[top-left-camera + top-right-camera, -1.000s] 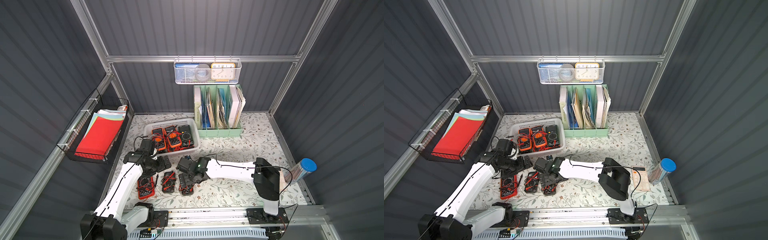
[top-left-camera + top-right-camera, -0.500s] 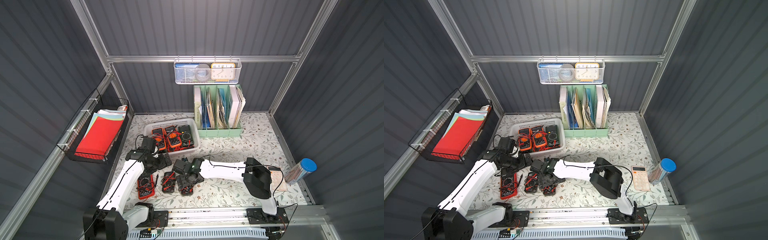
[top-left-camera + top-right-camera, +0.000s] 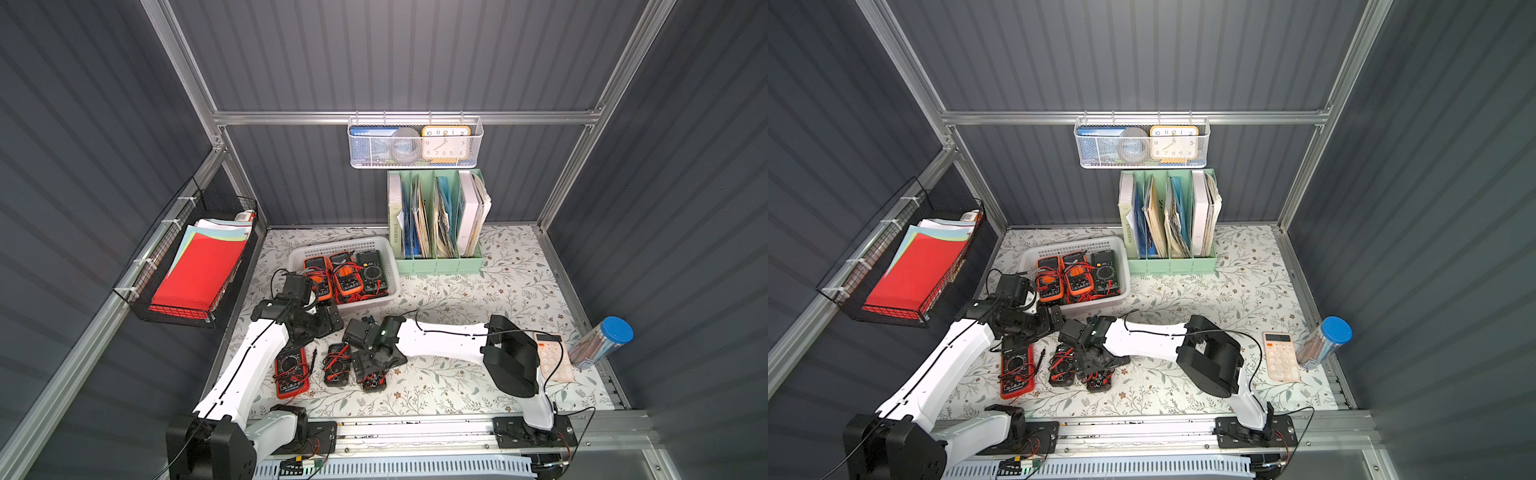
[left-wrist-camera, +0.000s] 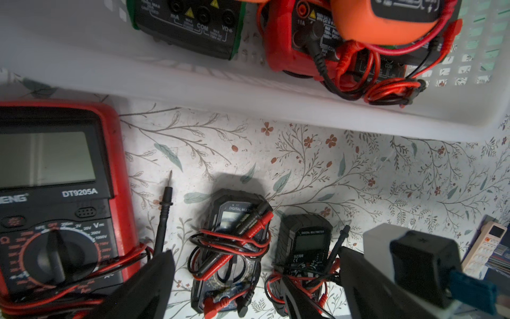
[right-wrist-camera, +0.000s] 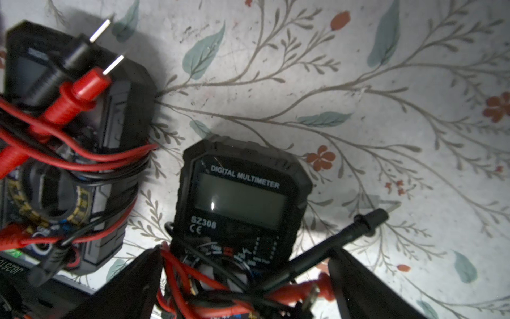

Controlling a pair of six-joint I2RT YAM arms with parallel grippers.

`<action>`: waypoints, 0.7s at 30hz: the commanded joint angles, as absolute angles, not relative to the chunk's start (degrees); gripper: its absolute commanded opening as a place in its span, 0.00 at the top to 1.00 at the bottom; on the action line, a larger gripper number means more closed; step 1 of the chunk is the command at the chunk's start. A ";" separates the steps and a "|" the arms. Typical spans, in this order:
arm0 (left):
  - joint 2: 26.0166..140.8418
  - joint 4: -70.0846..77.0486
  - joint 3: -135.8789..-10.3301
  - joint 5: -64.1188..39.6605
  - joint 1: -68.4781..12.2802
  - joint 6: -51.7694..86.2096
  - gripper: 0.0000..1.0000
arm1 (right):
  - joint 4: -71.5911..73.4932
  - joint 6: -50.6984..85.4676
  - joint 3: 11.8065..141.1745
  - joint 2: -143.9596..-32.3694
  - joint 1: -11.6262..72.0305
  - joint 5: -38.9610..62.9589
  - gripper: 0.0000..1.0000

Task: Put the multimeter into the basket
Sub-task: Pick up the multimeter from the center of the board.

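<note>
The white perforated basket (image 3: 300, 254) (image 3: 1034, 254) (image 4: 248, 102) stands at the back left and holds more than three multimeters (image 3: 345, 274). Three more lie on the mat in front: a large red one (image 3: 291, 372) (image 4: 55, 193), a black one wrapped in leads (image 3: 337, 365) (image 5: 69, 165), and a small black multimeter (image 3: 372, 380) (image 3: 1098, 380) (image 5: 240, 193). My right gripper (image 3: 370, 368) (image 5: 248, 279) is open, its fingers low on either side of the small black multimeter's dial end. My left gripper (image 3: 332, 322) (image 4: 256, 281) hangs open and empty between the basket and the row.
A mint file holder (image 3: 436, 224) stands behind the basket's right end. A calculator (image 3: 552, 357) and a blue-capped pencil tube (image 3: 602, 345) lie at the right edge. A black wire basket (image 3: 195, 266) and a white mesh basket (image 3: 415, 143) hang on the walls.
My right arm has shifted only a little above the small black multimeter. The left arm has barely shifted.
</note>
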State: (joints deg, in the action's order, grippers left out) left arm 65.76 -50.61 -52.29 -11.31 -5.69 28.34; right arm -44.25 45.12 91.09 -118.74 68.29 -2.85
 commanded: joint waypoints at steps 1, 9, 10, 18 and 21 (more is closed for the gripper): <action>66.05 -49.99 -51.83 -10.76 -5.89 29.55 0.01 | -45.35 44.44 91.90 -122.22 68.03 -2.99 0.01; 66.11 -50.03 -52.07 -10.55 -5.89 29.49 0.01 | -46.41 44.50 93.77 -117.38 68.03 -3.48 0.01; 66.19 -50.03 -52.14 -10.50 -5.89 29.45 0.01 | -46.62 44.77 93.53 -116.39 68.09 -3.68 0.01; 66.97 -49.36 -52.09 -10.55 -5.89 29.00 0.01 | -48.63 48.99 90.45 -110.22 70.61 -6.47 0.01; 67.22 -48.87 -52.22 -10.30 -5.89 29.13 0.01 | -49.07 51.11 89.95 -111.13 71.64 -6.76 0.01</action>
